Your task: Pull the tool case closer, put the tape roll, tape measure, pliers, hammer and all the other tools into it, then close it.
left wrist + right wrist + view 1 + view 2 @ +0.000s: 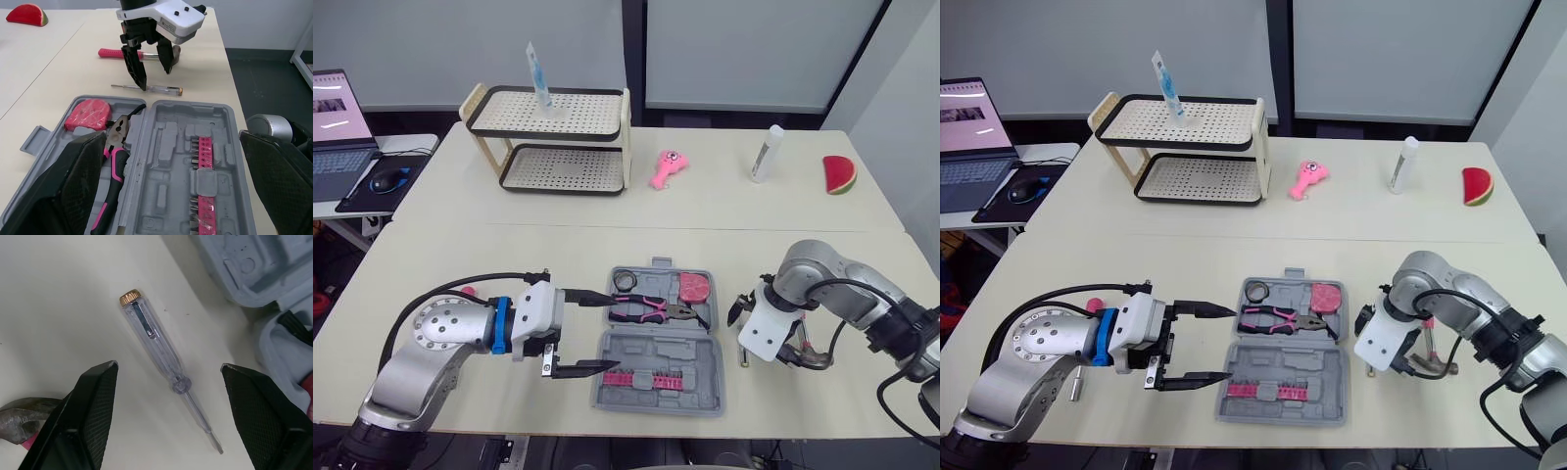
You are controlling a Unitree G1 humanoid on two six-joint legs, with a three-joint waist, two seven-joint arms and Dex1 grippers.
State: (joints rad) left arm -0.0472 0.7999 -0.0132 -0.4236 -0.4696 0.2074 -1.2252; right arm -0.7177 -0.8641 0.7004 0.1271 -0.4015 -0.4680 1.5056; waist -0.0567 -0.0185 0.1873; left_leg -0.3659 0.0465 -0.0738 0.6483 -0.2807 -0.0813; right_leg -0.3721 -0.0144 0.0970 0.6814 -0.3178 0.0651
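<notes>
We find the open grey plastic tool case (646,354) at 12 o'clock, with the black-fingered left gripper (610,331) spread and empty at its 9 o'clock. At its 3 o'clock, the clear-handled, brass-capped tester screwdriver (156,342) lies flat on the cream table (460,274). The right gripper (154,79) is spread above it, the shaft lying across the closing line. We judge the right arm nearer.
</notes>
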